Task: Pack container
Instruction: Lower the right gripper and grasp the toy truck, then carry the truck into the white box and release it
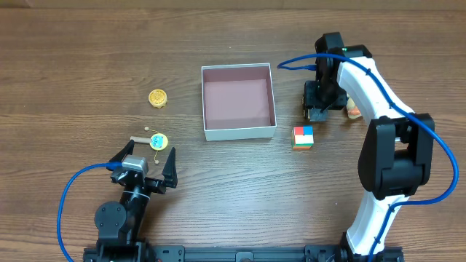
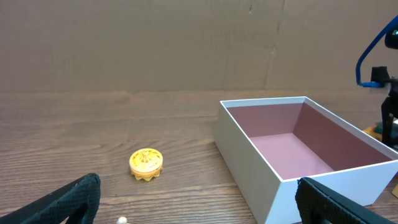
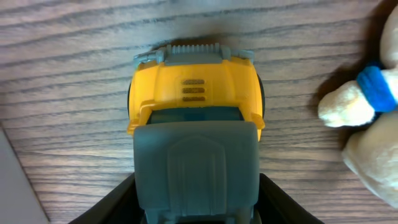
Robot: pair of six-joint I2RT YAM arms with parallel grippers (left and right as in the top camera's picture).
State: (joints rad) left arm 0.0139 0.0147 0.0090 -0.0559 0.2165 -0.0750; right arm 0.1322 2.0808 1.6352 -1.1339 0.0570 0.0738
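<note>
While the whole desk [image 1: 73, 58] is laid out only in the overhead view, the finer detail is supplied by the two wrist cameras. The container [image 1: 239, 102] is seen standing open-topped near the middle of the desk. Its white walls and mauve-brown floor are shown at a low angle in the left wrist view [image 2: 292, 149].

Just beside the container's right wall, the right gripper [image 1: 320, 104] is lowered to the desk, and what lies under it is hidden from above by the arm. It is revealed in the right wrist view: a yellow toy truck [image 3: 194, 93] with a grey bed is framed between the dark jaws, one at each side of the bed. The jaws are clenched on the truck. A cream plush toy [image 3: 367, 130] with a blue band is shown near the truck. From above it is mostly covered by the arm.

The left gripper [image 1: 145, 164] is held at the front left of the desk, well apart from the container. Its jaws are released, spread wide, and nothing is held between them.

A yellow round toy [image 1: 157, 97] left of the container is caught in both the overhead and the left wrist view [image 2: 146, 164]. A yellow disc with a blue centre [image 1: 158, 141], just ahead of the left jaws, and a multicoloured cube [image 1: 303, 137] near the container's front right corner are recorded from overhead alone.
</note>
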